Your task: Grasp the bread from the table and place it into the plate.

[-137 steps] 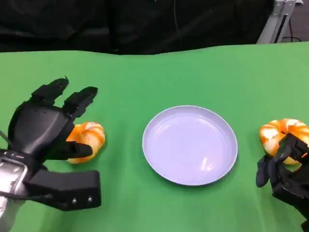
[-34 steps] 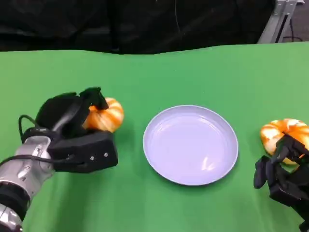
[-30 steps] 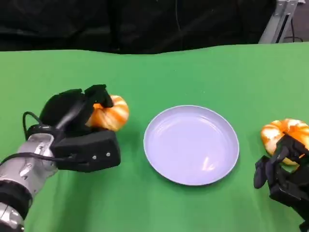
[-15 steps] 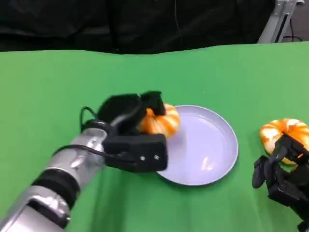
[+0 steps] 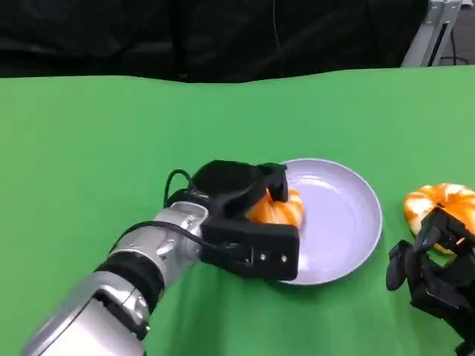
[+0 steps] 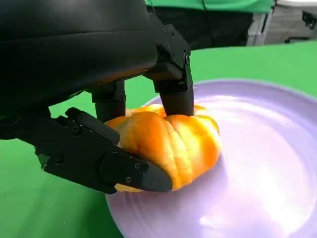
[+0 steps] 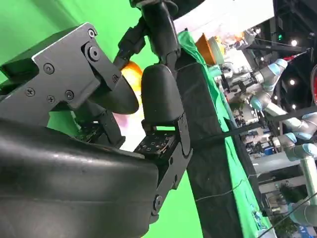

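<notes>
Here, in the head view, the left hand (image 5: 241,204) grasps the bread (image 5: 276,208) and holds it over the near-left part of the plate (image 5: 356,222), so the coming release turns on one relation: the bread lies directly ahead of the hand's fingers and inside the plate's rim, not over the green worktop (image 5: 104,141). The right hand (image 5: 434,271) sits well apart at the far right, just beside a second bread (image 5: 439,204); whether it is clenched or released cannot be told. The left wrist view adds what the head view hides: fingers (image 6: 173,91) press the bread (image 6: 168,141) from both sides, and its underside appears to touch, or nearly touch, the plate (image 6: 267,173). The right wrist view shows the right hand (image 7: 124,99) close up, holding nothing, whether clenched or released unclear.
</notes>
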You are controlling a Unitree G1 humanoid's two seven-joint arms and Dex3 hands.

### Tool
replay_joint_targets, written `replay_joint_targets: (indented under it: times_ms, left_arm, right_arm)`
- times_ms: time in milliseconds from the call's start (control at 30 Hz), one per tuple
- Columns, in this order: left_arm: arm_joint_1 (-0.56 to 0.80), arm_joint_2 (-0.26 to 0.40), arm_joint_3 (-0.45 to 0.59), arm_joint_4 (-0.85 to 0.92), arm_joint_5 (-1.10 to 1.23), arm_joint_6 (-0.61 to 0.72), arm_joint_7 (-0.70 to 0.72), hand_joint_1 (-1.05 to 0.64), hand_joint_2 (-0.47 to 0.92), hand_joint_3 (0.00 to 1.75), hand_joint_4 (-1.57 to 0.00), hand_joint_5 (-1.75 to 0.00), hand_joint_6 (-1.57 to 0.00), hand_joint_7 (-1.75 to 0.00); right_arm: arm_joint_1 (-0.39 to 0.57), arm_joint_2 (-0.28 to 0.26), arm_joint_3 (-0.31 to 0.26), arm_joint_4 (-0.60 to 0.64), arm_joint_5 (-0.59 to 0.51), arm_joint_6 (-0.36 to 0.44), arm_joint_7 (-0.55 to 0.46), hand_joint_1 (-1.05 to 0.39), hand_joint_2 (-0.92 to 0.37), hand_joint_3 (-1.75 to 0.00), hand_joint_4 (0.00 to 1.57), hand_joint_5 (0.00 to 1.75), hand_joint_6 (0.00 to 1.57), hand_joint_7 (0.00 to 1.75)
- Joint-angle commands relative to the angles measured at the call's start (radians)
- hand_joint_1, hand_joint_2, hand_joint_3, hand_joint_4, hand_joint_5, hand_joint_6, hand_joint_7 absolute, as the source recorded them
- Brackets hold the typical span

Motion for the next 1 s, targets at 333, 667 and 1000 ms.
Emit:
replay_joint_targets:
  times_ms: [333,667,1000]
  left_arm:
    - [-0.016,-0.039,-0.037,0.015,0.024,0.003,0.02,-0.11,0.92,0.17,-0.6,-1.71,-0.7,-1.29]
    - [-0.018,-0.029,-0.033,0.009,0.023,-0.003,0.016,-0.12,0.92,0.19,-0.59,-1.71,-0.68,-1.3]
    - [-0.005,-0.015,-0.031,0.006,0.027,-0.032,0.044,-0.23,0.92,0.2,-0.63,-1.2,-0.85,-0.58]
  right_arm:
    - [0.011,-0.003,0.0,-0.02,0.002,-0.007,-0.011,-0.06,-0.43,-1.47,0.92,1.75,0.76,1.71]
    - [0.009,-0.007,-0.003,-0.014,0.006,-0.006,-0.005,-0.05,-0.44,-1.47,0.93,1.75,0.76,1.71]
    - [0.009,-0.001,0.0,-0.013,0.003,-0.013,-0.006,-0.05,-0.43,-1.47,0.93,1.75,0.77,1.7]
